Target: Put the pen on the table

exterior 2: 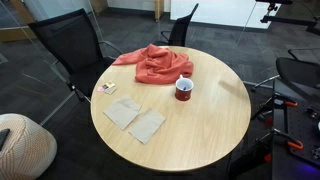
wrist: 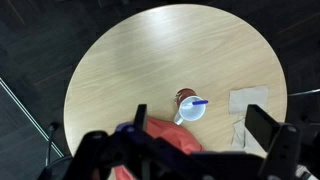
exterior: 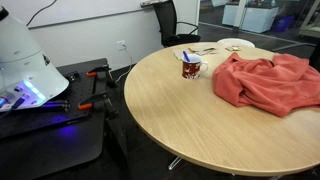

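The blue-purple pen [wrist: 200, 102] stands tilted inside a red-and-white mug [wrist: 188, 110] on the round wood-grain table [wrist: 130, 60]. Both exterior views show the pen [exterior: 186, 56] [exterior 2: 186, 79] sticking out of the mug [exterior: 191, 68] [exterior 2: 184, 90] on the table [exterior: 200, 125] [exterior 2: 205, 130]. My gripper [wrist: 200, 114] shows only in the wrist view. It hangs high above the table, open and empty, with its two dark fingers spread either side of the mug.
A red cloth [exterior 2: 155, 62] [exterior: 265, 82] [wrist: 170, 142] lies bunched beside the mug. Two brown napkins [exterior 2: 135, 118] [wrist: 248, 100] and a small card [exterior 2: 107, 88] lie on the table. Black chairs [exterior 2: 70, 45] stand around it. A black bench with red clamps [exterior: 95, 90] stands by the robot base.
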Motion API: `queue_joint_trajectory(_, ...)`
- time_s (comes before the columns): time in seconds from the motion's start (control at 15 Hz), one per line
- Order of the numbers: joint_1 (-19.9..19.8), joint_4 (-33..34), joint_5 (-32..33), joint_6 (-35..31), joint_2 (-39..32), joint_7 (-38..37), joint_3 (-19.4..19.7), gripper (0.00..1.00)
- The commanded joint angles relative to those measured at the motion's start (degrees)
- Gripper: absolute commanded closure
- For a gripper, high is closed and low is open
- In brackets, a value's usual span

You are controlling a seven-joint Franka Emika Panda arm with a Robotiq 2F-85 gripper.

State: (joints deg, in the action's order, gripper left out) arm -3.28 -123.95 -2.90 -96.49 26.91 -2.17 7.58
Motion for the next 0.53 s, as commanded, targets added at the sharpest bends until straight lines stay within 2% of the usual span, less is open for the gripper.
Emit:
queue_joint_trajectory(0.0,-1.0,0.1,-0.3,0.1,-0.1,0.4,-0.7,0.0)
queue_joint_trajectory(0.47,-1.1,0.5,-0.5,0.1,-0.9,-0.7,-0.9,0.0)
